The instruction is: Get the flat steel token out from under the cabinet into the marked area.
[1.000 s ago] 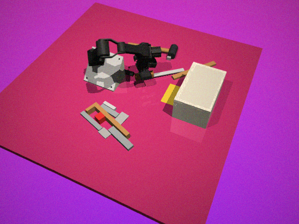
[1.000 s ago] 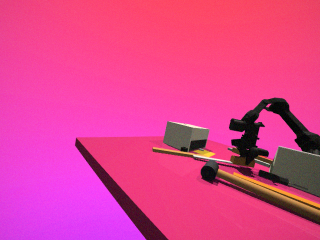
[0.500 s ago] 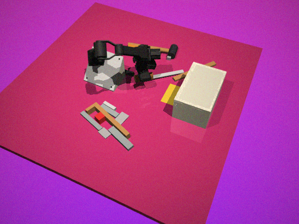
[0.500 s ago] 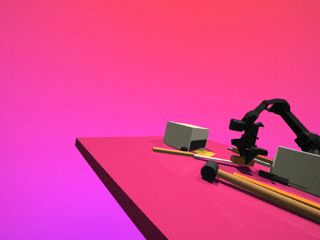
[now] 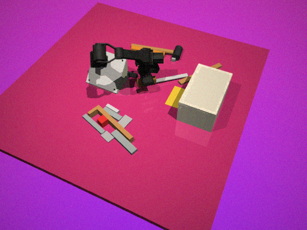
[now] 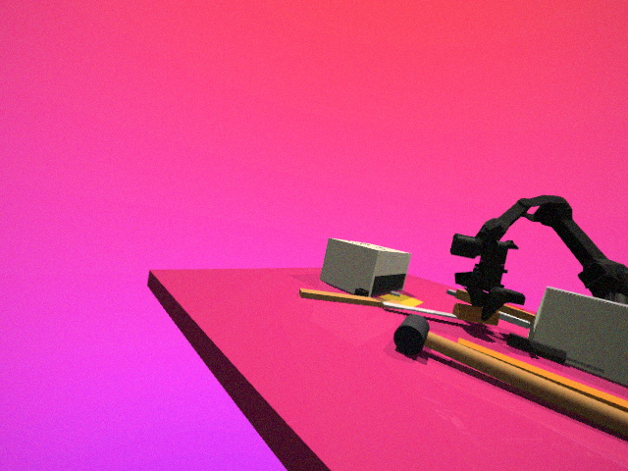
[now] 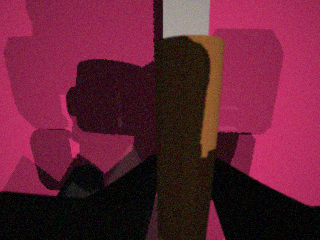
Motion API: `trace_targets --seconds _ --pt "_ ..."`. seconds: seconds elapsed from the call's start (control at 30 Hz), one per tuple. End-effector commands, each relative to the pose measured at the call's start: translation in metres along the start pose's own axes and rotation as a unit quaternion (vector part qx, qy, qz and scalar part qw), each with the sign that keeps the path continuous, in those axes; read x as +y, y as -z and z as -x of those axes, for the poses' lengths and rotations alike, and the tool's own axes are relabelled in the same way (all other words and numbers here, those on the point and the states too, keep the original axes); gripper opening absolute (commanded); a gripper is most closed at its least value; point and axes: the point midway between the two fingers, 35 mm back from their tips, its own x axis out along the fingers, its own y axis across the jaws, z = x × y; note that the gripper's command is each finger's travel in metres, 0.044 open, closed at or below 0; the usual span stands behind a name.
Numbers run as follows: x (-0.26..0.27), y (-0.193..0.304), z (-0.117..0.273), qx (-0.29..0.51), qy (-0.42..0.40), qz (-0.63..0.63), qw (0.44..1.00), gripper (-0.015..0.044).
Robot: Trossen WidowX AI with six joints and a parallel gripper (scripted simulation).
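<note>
My gripper is shut on the brown wooden handle of a tool, low over the table. Its flat light-grey blade points towards the cabinet side. The white cabinet has a dark opening low on its front. The yellow marked area lies before that opening, partly hidden by the cabinet in the top view. A small grey patch shows at the yellow area; I cannot tell whether it is the token.
A wooden bar lies beside the cabinet, near the blade's tip. A black-headed mallet lies beside an orange strip. Several grey bars, an angled wooden piece and a red cube lie at the front left.
</note>
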Motion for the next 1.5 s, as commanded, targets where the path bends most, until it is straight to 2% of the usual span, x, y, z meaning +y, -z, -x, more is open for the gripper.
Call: trace_targets --seconds 0.0,1.47 --pt "-0.007 0.001 0.004 -0.008 0.005 -0.004 1.000 0.0000" --pt "-0.040 0.034 0.003 -0.007 0.005 -0.004 1.000 0.0000"
